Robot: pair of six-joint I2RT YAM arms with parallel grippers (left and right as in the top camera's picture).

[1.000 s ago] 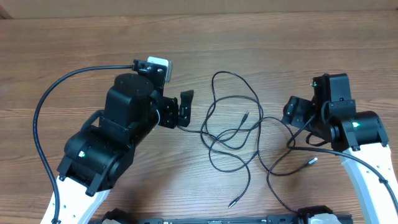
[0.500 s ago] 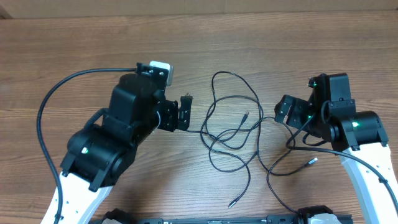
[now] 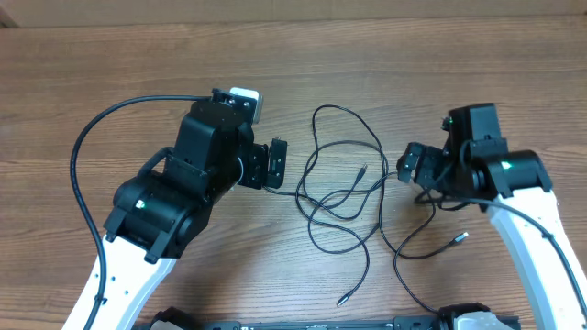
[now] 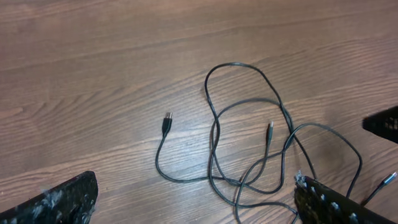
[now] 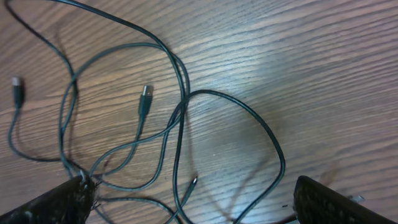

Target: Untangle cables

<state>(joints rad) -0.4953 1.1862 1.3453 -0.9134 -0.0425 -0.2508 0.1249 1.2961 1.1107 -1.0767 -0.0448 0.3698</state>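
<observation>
The cables [image 3: 344, 197] are thin black cords lying in a loose tangle of overlapping loops in the middle of the wooden table. Plug ends lie free at the middle [image 3: 364, 170], lower right [image 3: 461, 236] and front [image 3: 344, 298]. My left gripper [image 3: 273, 163] is open and empty at the tangle's left edge. In the left wrist view the cables [image 4: 249, 155] lie ahead of and between the spread fingers [image 4: 196, 205]. My right gripper [image 3: 410, 165] is open at the tangle's right edge. In the right wrist view, cable loops [image 5: 180, 118] run between its fingers [image 5: 186, 205].
A thick black robot cable [image 3: 87, 156] arcs from the left arm over the table's left side. The table's front edge holds dark mounts [image 3: 303, 323]. The other gripper shows at the right edge of the left wrist view [image 4: 382, 123].
The left arm has lowered its gripper slightly at the same place beside the tangle. The right gripper has moved left toward the tangle's right loops. The cables have not moved.
</observation>
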